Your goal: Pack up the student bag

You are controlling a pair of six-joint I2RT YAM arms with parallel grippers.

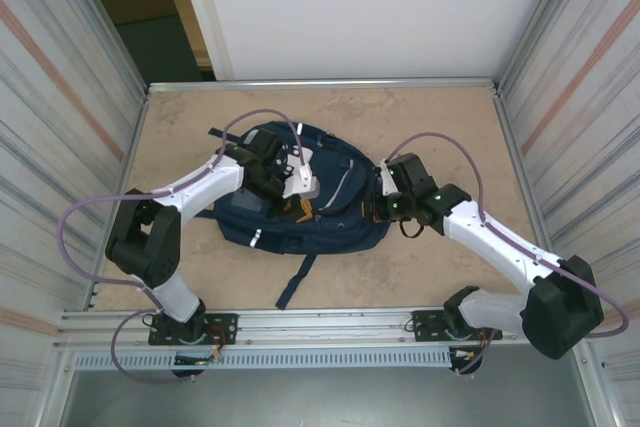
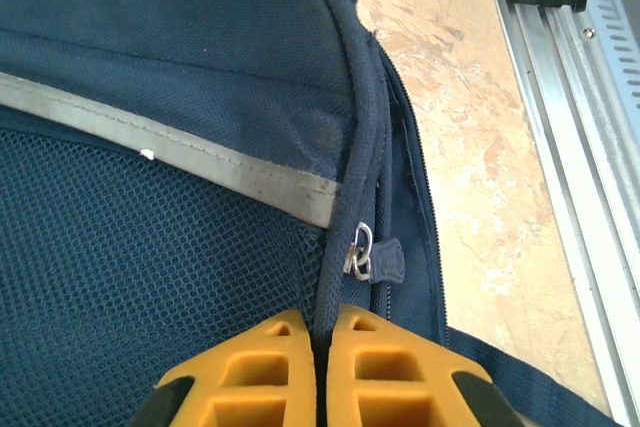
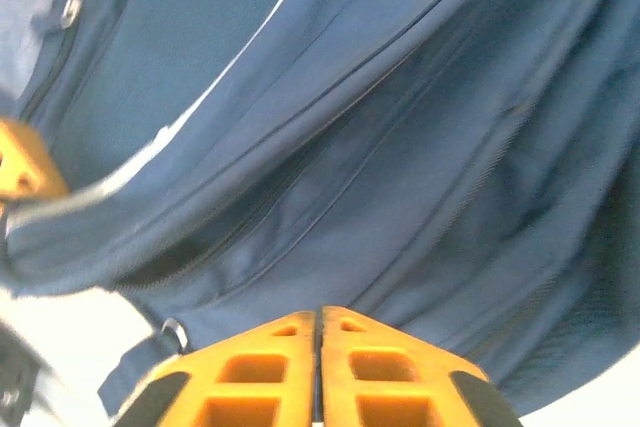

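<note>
The student bag [image 1: 330,209], navy blue with thin white zipper lines, lies flat in the middle of the table. My left gripper [image 1: 300,207] reaches over its top and is shut on the bag's thick piped edge [image 2: 352,197], which runs down between the orange fingertips [image 2: 285,332]. A metal zipper pull [image 2: 360,252] with a blue tab sits just beyond them. My right gripper [image 1: 383,209] is at the bag's right side. In the right wrist view its jaws [image 3: 319,312] are closed, tips pinching the blue fabric [image 3: 380,177].
A dark strap [image 1: 297,282] trails from the bag toward the near rail [image 1: 330,319]. Metal walls enclose the tan tabletop [image 1: 440,122] left and right. The aluminium rail [image 2: 575,117] runs close beside the bag in the left wrist view.
</note>
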